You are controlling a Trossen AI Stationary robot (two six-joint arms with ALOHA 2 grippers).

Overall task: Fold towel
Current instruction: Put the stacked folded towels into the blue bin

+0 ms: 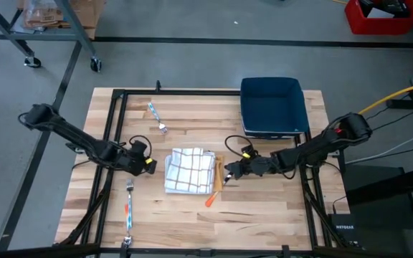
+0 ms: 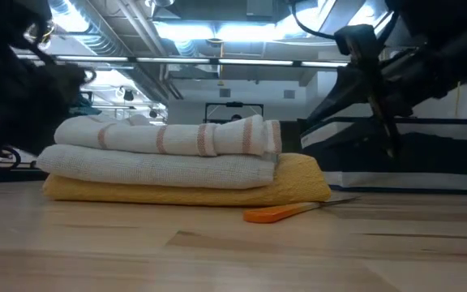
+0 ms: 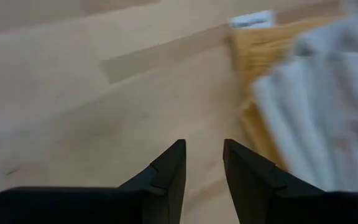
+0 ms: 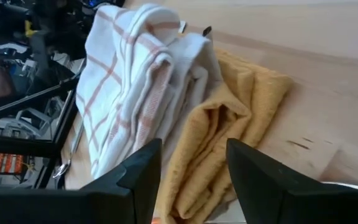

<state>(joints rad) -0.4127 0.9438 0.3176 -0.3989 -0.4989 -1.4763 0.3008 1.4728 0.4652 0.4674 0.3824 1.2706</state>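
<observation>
From above, we see the folded checked towel (image 1: 189,170) near the middle of the table (image 1: 278,215), stacked on a yellow cloth (image 1: 219,172) that shows only as a strip along its right side. The left gripper (image 1: 151,164) sits just beside the stack's left edge and the right gripper (image 1: 229,173) just beside its right edge; from here we cannot tell how far either is open. An orange-handled utensil (image 1: 211,198) lies by the stack's front right corner, a fork (image 1: 128,208) towards the front left, another fork (image 1: 156,115) and a blue bin (image 1: 272,106) towards the back.

At table level we make out three layers: the striped towel, a white towel (image 2: 160,169), the yellow cloth at the bottom. Both arms are dark shapes, their fingers hidden.

The left wrist view shows its fingers (image 3: 169,174) slightly apart, holding nothing, above bare wood beside the blurred stack.

The right wrist view shows its fingers (image 4: 138,171) apart, empty, facing the stack's folds.
</observation>
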